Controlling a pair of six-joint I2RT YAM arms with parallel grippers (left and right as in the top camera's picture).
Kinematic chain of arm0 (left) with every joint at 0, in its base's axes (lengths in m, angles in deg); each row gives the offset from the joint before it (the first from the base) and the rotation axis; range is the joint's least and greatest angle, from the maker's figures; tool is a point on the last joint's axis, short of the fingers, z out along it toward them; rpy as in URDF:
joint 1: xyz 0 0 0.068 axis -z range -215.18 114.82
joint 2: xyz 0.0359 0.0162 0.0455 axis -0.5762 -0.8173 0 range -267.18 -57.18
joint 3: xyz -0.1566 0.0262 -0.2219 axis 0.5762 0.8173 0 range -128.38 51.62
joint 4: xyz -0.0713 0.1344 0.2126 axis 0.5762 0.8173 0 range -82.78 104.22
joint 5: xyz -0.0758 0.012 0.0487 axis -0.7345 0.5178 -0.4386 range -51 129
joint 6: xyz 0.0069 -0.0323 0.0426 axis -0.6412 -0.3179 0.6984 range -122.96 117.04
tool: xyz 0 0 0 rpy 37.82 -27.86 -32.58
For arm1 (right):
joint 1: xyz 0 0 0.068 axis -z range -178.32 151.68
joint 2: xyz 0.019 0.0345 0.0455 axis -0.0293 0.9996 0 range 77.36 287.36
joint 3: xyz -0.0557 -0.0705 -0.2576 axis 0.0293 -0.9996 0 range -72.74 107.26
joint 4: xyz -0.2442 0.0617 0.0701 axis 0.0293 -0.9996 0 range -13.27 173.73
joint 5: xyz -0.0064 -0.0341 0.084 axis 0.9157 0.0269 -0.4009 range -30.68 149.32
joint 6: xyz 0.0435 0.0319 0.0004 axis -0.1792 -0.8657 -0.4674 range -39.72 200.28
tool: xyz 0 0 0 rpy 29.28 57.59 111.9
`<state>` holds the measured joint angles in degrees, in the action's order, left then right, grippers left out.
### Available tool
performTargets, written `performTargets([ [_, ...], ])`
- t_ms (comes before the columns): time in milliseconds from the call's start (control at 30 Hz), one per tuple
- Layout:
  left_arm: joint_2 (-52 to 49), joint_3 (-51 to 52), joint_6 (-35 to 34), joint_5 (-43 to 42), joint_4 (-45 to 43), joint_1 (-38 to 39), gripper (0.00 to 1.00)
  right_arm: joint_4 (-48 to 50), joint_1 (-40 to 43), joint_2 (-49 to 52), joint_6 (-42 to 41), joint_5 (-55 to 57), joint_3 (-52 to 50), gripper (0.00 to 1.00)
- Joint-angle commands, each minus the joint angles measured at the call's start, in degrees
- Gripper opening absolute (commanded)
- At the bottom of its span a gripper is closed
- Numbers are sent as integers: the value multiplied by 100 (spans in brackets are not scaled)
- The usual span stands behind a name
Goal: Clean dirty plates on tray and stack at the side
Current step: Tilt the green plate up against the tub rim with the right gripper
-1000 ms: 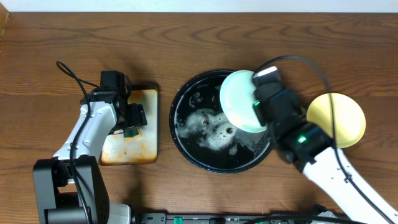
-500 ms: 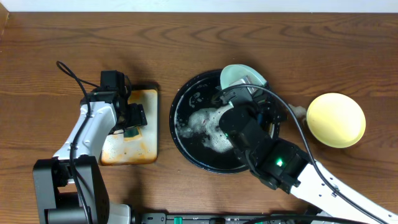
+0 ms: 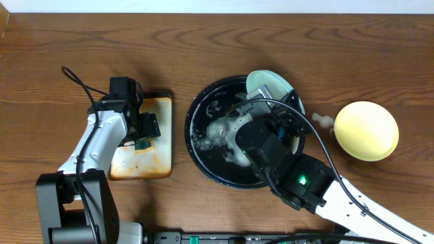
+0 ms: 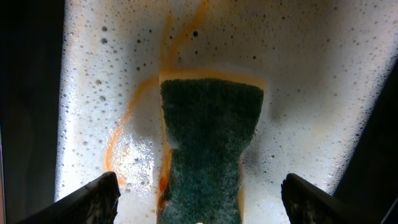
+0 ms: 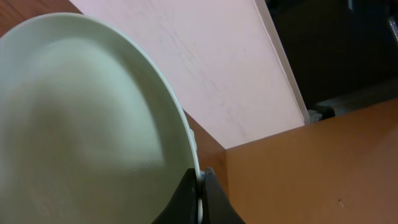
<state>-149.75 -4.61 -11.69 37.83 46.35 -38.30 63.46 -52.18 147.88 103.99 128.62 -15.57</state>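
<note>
rt arm (image 3: 298,177) w/ mint plate (image 3: 268,81) blocks tray's (image 3: 189,132) right side; left side open; surface (image 3: 203,41) behind free.

Legible markings: none. No text, label, brand, number or sign can be read on mint plate (image 3: 270,84), yellow plate (image 3: 367,131), tray (image 3: 192,139), stained pan (image 3: 160,161) or sponge (image 4: 208,143).

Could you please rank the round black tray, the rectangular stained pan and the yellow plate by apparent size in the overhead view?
1. round black tray
2. rectangular stained pan, partly covered
3. yellow plate, fairly close to it
</note>
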Motion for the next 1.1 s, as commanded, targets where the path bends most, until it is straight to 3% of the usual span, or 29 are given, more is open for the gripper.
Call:
performTargets([
  [0,9,50,35,33,20,-9,84,39,-55,-44,63,212,20,1],
  [1067,9,50,35,33,20,-9,84,295,-55,-44,319,232,17,1],
])
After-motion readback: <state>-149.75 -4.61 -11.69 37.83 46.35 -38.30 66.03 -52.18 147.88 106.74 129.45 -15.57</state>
